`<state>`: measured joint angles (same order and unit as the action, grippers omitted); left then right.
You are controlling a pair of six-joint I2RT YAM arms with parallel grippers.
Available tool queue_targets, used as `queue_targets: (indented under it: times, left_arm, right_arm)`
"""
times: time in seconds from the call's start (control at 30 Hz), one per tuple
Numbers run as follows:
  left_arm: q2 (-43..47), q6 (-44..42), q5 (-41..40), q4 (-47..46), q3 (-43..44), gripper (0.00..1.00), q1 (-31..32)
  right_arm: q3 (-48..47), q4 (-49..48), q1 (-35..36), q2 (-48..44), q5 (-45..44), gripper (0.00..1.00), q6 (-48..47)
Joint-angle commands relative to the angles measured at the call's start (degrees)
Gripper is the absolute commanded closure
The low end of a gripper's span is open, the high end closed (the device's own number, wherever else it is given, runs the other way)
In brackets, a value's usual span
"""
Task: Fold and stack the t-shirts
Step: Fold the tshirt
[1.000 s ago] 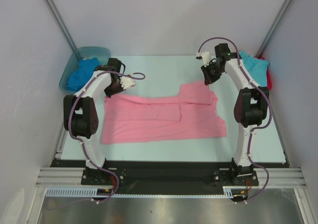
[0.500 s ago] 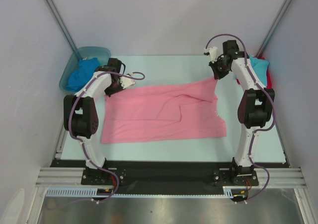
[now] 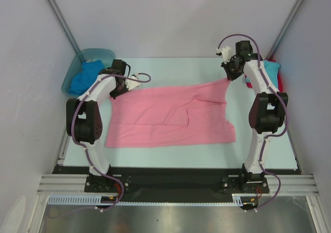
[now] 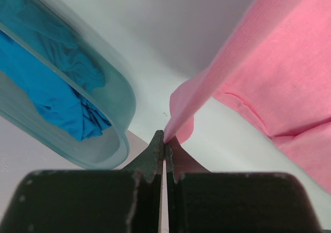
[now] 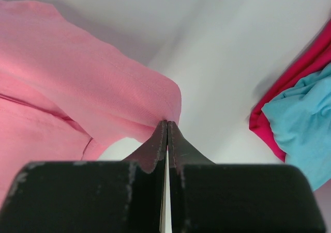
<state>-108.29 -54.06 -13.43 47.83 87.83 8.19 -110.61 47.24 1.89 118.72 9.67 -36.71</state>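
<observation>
A: Biggest thing first?

B: Table [image 3: 155,158], then the pink t-shirt [image 3: 170,120] spread mid-frame in the top view, long axis running left to right. Its upper edge is lifted off the table and strung between my two grippers.

A: Hands?

B: My left gripper [image 3: 132,83], upper left of the frame, has its fingers pressed together on the shirt's upper-left corner; the left wrist view shows cloth coming straight out of the tips [image 4: 164,136]. My right gripper [image 3: 227,77], upper right, is pinching the upper-right corner the same way [image 5: 166,123].

A: What does the next move turn on?

B: The held edge sits at the upper side of the shirt, and the free edge lies toward the bottom of the frame, nearer my bases. So my guess is that both hands carry the edge down the frame together, across the short axis. Each arm is nearest its own corner, so no crossing. There's a crease ridge mid-shirt that may bunch.

A: Counts?

B: Four shirts: one pink, one royal blue t-shirt [image 3: 85,75] in the tub [image 3: 98,53] at upper left, one turquoise t-shirt [image 3: 269,70] on one red t-shirt [image 3: 280,81] at the right edge. One tub, two grippers. Only the turquoise and red ones look folded and stacked yet.
</observation>
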Motion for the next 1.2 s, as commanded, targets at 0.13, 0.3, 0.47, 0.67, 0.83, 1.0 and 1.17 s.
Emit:
queue_targets:
  times: [0.13, 0.3, 0.47, 0.67, 0.83, 1.0, 1.17]
  left_arm:
    - [2.29, -1.04, -3.27, -1.87, -1.96, 1.0, -1.68]
    - [3.08, -2.71, -5.29, -4.32, -6.35, 1.0, -2.21]
    - [3.35, -3.94, -6.34, -5.82, -8.55, 1.0, -3.09]
    - [3.09, -4.38, -6.78, -6.7, -8.55, 1.0, -3.26]
    - [2.91, -5.0, -7.22, -7.14, -8.73, 1.0, -3.53]
    - [2.74, -5.44, -7.22, -7.32, -8.64, 1.0, -3.7]
    - [2.73, -5.96, -7.4, -7.32, -8.38, 1.0, -3.79]
  right_arm:
    - [-0.85, -0.05, -0.48, -3.05, -1.06, 1.0, -1.43]
    - [1.97, 1.36, -0.57, -4.54, 0.87, 1.0, -2.31]
    - [3.91, 4.34, -0.92, -4.9, 1.93, 1.0, -4.51]
    - [4.08, 6.63, -3.1, -4.9, 2.72, 1.0, -6.09]
    - [4.78, 7.95, -4.88, -4.63, 2.02, 1.0, -7.59]
    - [4.61, 8.65, -5.84, -4.63, 1.84, 1.0, -8.47]
    - [4.52, 10.23, -6.02, -4.72, 2.02, 1.0, -9.43]
